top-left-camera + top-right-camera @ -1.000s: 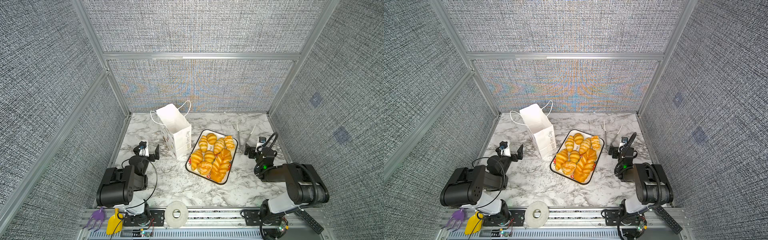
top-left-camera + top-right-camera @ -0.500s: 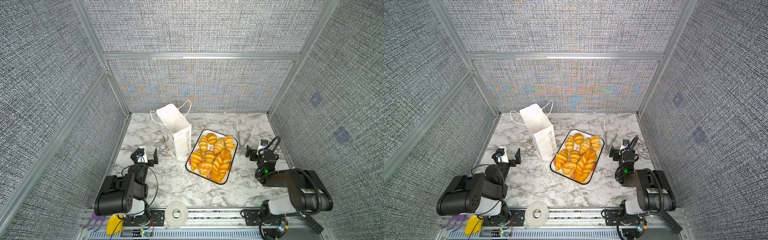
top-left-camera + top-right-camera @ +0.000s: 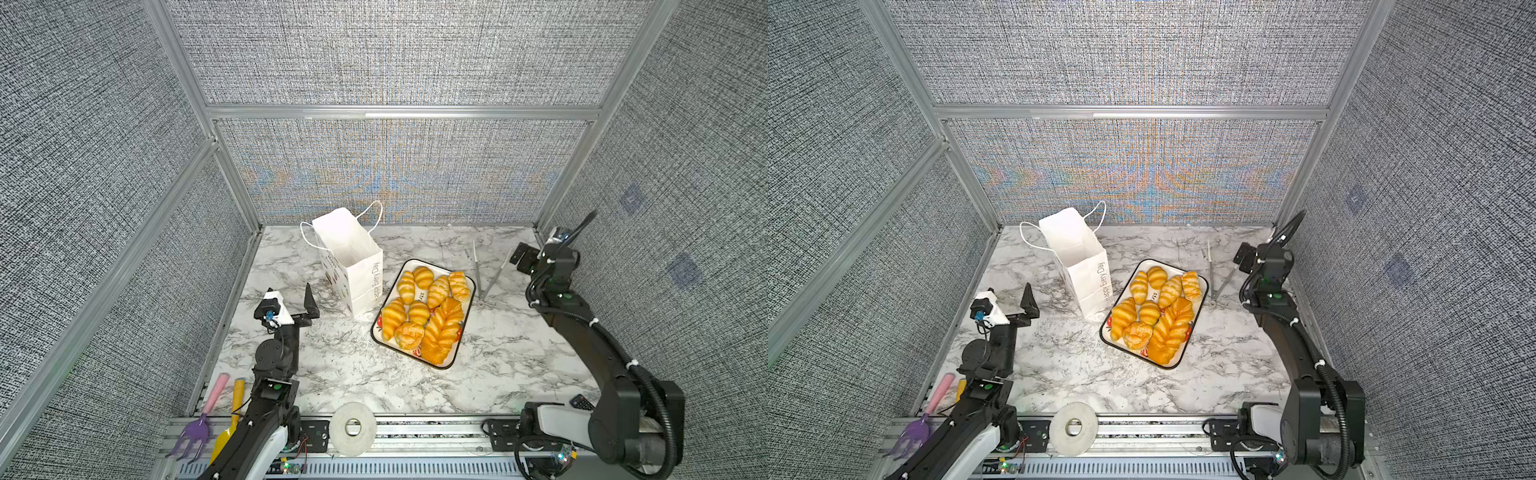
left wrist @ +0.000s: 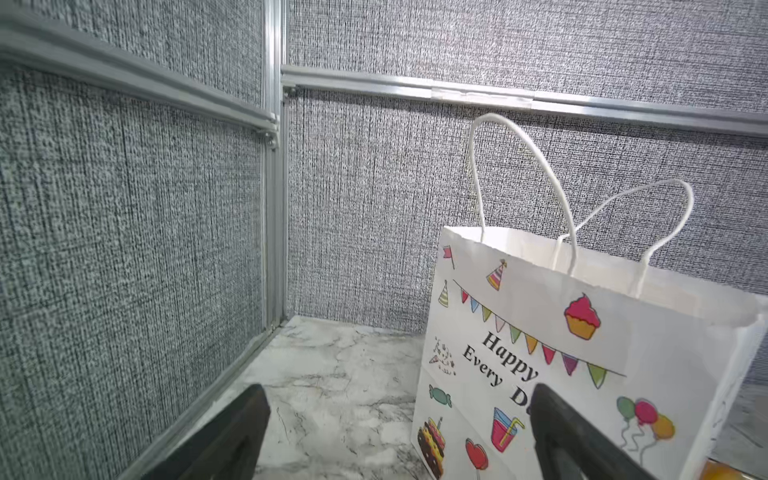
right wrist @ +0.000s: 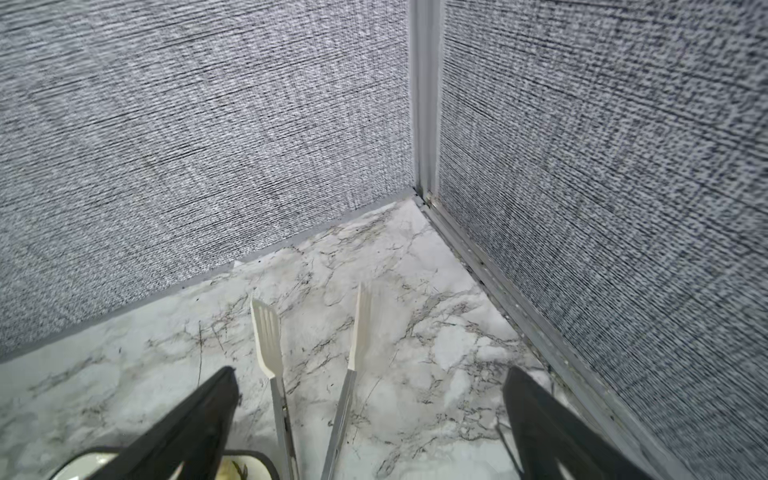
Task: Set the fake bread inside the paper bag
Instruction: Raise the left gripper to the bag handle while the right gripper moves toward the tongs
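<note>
All the fake bread (image 3: 424, 316) sits heaped on the strawberry-print tray (image 3: 377, 330) on the marble worktop (image 3: 332, 374). None looks bagged, so I take this as the opening approach.

The paper bag (image 3: 357, 270) stands upright, mouth open, just beside the tray on the left arm's side. A pair of tongs (image 3: 477, 270) lies just beside the tray's opposite edge.

The left gripper (image 4: 399, 392) hovers beyond the bag from the tray, its fingers (image 4: 237, 432) spread wide on nothing. The right gripper (image 5: 370, 374) hangs near the tongs, equally wide and empty.

Next, I'd guess, the right fingers must drop and close on the tongs or a loaf while the left steadies the bag.

Both top views show the bag's open mouth. Only the left wrist view shows its printed bunting and cupcake, and only the right wrist view shows the tongs' slotted white tips.
</note>
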Tool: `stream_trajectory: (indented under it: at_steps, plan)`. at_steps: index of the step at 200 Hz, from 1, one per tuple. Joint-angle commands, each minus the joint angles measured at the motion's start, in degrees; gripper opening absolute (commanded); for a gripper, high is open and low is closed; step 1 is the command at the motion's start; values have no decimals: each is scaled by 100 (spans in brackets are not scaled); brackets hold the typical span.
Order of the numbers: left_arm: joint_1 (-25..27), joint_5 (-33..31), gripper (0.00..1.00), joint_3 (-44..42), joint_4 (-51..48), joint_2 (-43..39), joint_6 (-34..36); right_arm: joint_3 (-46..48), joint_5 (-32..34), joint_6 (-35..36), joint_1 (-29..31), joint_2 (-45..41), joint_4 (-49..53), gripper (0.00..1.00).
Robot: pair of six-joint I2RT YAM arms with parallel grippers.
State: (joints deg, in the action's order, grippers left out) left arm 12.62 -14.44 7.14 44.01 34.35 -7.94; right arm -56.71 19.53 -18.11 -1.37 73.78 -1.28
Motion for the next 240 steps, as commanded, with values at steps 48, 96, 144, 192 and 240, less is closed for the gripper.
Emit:
stream_trajectory:
  at_steps: [48, 96, 144, 192, 240]
  plan:
    - [13, 719, 99, 2387, -3150, 99, -1496, -2063, 198, -985, 40, 411, 3258, 99]
    - [12, 1801, 99, 4227, -4402, 1065, -1020, -2188, -299, -769, 77, 804, 3664, 99]
    - [8, 2279, 99, 5170, -5013, 2070, -621, -1873, -432, -697, 256, 772, 3635, 99]
    - [-240, 2465, 94, 5562, -5274, 2727, -792, -1746, -432, -658, 475, 700, 3645, 99]
    - [-606, 3391, 61, 5832, -5143, 3325, -1177, -1598, -417, -685, 687, 793, 3621, 99]
